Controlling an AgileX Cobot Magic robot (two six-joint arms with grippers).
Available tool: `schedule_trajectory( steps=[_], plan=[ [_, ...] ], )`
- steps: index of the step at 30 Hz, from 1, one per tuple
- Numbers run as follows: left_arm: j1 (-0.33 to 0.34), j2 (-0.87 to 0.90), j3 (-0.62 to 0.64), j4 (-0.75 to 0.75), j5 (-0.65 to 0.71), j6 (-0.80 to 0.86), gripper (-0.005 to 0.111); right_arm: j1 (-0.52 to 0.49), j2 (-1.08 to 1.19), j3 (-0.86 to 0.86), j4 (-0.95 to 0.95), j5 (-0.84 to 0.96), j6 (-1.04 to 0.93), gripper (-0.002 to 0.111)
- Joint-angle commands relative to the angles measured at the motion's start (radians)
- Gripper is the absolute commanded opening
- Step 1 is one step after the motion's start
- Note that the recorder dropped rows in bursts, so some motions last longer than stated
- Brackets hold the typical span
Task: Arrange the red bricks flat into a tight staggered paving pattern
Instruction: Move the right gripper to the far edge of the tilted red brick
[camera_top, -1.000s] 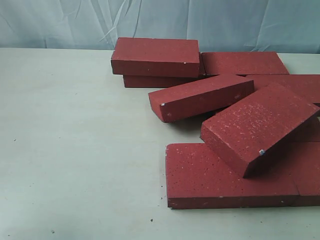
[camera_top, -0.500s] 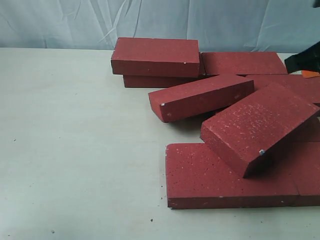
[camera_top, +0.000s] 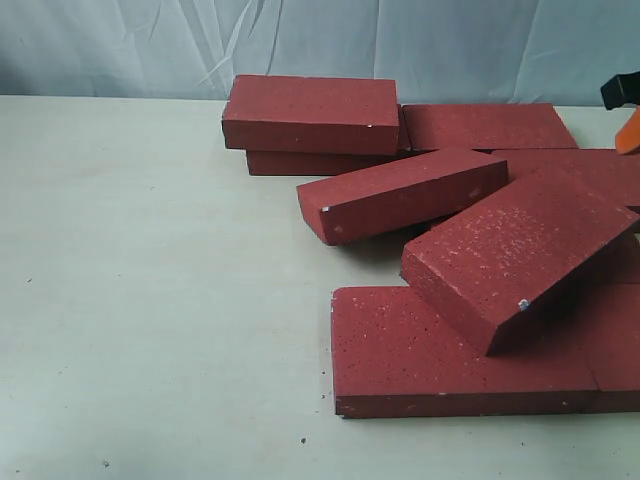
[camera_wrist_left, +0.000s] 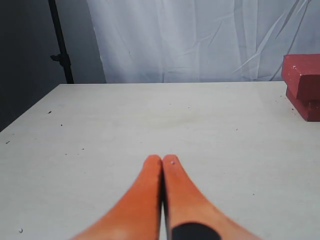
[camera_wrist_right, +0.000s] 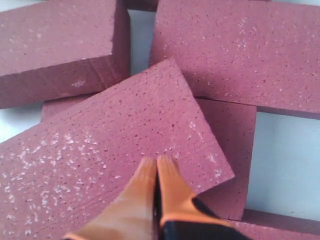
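Several red bricks lie in a loose pile on the right half of the table. One brick (camera_top: 312, 112) is stacked on another at the back. A tilted brick (camera_top: 400, 192) leans in the middle. A second tilted brick (camera_top: 520, 250) rests on a flat front brick (camera_top: 420, 360). My right gripper (camera_top: 627, 125) shows only at the far right edge; in its wrist view the gripper (camera_wrist_right: 156, 161) is shut and empty just above a tilted brick (camera_wrist_right: 100, 150). My left gripper (camera_wrist_left: 162, 159) is shut, empty, over bare table, far from the stacked bricks (camera_wrist_left: 302, 82).
The pale table (camera_top: 150, 280) spreads out left of the pile. A light blue cloth backdrop (camera_top: 300, 40) hangs behind the table. A dark stand (camera_wrist_left: 59, 40) rises beyond the table's far corner in the left wrist view.
The right gripper came into the exterior view at the right edge, then shifted up and further right. No brick has moved.
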Motion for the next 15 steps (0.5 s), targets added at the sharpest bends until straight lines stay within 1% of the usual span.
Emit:
schedule_trajectory(
  steps=[1, 2, 3, 5, 6, 7, 8, 12, 15],
  plan=[
    [-0.006, -0.005, 0.005, 0.005, -0.005, -0.004, 0.0, -0.04, 0.081, -0.049, -0.002, 0.016, -0.034, 0.008],
    [-0.006, -0.005, 0.005, 0.005, -0.005, -0.004, 0.0, -0.048, 0.097, -0.064, 0.0, 0.024, -0.038, 0.015],
    [-0.006, -0.005, 0.005, 0.005, -0.005, -0.004, 0.0, -0.065, 0.12, -0.078, 0.013, 0.038, -0.044, 0.028],
    [-0.006, -0.005, 0.005, 0.005, -0.005, -0.004, 0.0, -0.094, 0.15, -0.103, 0.071, 0.06, -0.069, 0.05],
    [-0.006, -0.005, 0.005, 0.005, -0.005, -0.004, 0.0, -0.113, 0.172, -0.115, 0.12, 0.074, -0.093, 0.066],
    [-0.006, -0.005, 0.005, 0.005, -0.005, -0.004, 0.0, -0.118, 0.184, -0.12, 0.145, 0.076, -0.122, 0.073],
    [-0.006, -0.005, 0.005, 0.005, -0.005, -0.004, 0.0, -0.122, 0.194, -0.123, 0.161, 0.081, -0.14, 0.075],
    [-0.006, -0.005, 0.005, 0.005, -0.005, -0.004, 0.0, -0.11, 0.223, -0.123, 0.157, 0.078, -0.213, 0.068],
    [-0.006, -0.005, 0.005, 0.005, -0.005, -0.004, 0.0, -0.084, 0.227, -0.123, 0.149, 0.077, -0.258, 0.068]
  ],
)
